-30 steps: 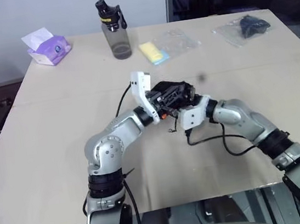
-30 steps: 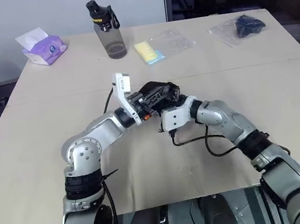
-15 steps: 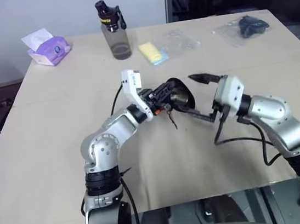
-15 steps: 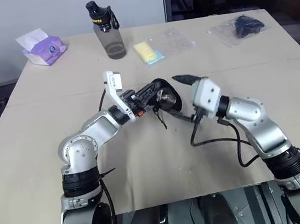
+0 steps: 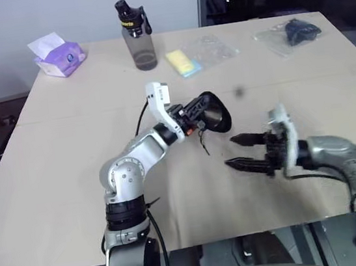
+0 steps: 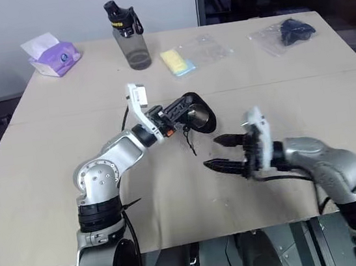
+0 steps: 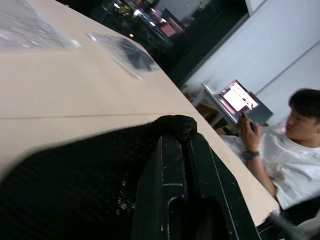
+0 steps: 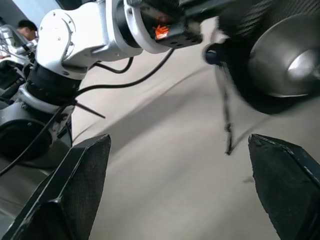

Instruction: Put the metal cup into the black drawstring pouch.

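I see the left end effector [image 6: 176,112] clenched on the rim of the pouch [image 6: 200,118], holding it above the counter [image 6: 51,169] near the middle. In the left wrist view the two fingers [image 7: 165,195] stand pressed together with black mesh fabric pinched against them.

The pouch mouth faces toward the right arm. The cup [image 8: 287,62] sits inside the pouch: the right wrist view shows its shiny steel surface ringed by black fabric. From the head views I make out a pale metallic glint in the pouch opening. The cord [image 6: 188,143] hangs loose from the pouch mouth toward the counter; I cannot tell if its tip touches the surface.

The right end effector [image 6: 223,153] is released, its fingers [image 5: 248,139] spread wide with nothing between them. It points toward the robot's left, apart from the pouch and nearer the counter's front edge.

Along the far side of the counter: tissue pack [image 6: 52,56] at the far left, bottle [image 6: 128,36] upright, yellow item [image 6: 176,61] partly on a clear bag [image 6: 205,48], and a dark item in a clear bag [image 6: 286,32] at the far right. All stand well apart from both arms.

A seated person [image 7: 295,155] shows beyond the counter in the left wrist view.
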`<act>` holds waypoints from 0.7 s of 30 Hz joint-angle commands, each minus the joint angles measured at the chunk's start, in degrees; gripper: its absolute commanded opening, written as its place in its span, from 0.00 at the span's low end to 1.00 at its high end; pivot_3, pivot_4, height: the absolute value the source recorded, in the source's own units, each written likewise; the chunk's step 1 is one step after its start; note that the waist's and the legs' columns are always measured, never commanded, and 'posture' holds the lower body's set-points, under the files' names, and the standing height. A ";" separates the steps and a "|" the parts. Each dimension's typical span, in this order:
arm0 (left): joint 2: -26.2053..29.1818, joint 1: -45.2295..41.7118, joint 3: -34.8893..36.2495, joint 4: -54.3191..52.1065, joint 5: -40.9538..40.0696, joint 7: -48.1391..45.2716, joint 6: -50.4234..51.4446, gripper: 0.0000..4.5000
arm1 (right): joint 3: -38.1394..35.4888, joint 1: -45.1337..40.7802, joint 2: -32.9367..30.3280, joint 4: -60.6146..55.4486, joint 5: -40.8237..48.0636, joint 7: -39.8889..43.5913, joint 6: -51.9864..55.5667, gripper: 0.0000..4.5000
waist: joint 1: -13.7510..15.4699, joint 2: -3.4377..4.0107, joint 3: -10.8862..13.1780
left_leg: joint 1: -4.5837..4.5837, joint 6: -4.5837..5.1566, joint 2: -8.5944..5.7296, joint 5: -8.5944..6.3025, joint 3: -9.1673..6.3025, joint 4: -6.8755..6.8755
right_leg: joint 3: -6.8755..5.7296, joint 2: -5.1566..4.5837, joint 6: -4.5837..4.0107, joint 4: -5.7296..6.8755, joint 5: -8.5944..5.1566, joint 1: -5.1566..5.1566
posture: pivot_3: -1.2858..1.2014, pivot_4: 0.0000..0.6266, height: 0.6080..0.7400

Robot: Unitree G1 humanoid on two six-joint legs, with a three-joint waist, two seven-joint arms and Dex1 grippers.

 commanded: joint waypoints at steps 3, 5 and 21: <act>0.03 -0.21 0.69 -2.75 -1.52 0.66 -0.24 0.00 | 7.27 -2.58 10.39 11.19 -16.71 -7.27 -11.13 0.99 | 0.14 0.00 0.00 | -0.05 -0.01 -0.02 0.01 0.08 0.04 | 0.07 -0.03 -0.01 0.02 0.04 -0.02 | 0.52 0.24 1.00; -0.02 -0.13 0.67 -2.97 -1.62 1.00 -0.26 0.00 | 8.82 -3.56 13.21 15.76 -21.29 -7.92 -15.48 0.99 | 0.13 -0.01 -0.01 | -0.08 -0.01 -0.04 0.00 0.12 0.04 | 0.09 -0.06 0.03 -0.02 0.23 -0.01 | 0.52 0.24 1.00; 0.95 0.07 1.75 -1.52 -1.78 1.74 -1.08 0.00 | 2.41 -3.94 18.55 17.93 -21.65 -3.07 -19.90 0.08 | 0.20 0.00 -0.01 | -0.07 -0.01 -0.04 0.01 0.08 0.01 | 0.04 -0.08 0.01 -0.05 0.25 -0.01 | 0.52 0.24 1.00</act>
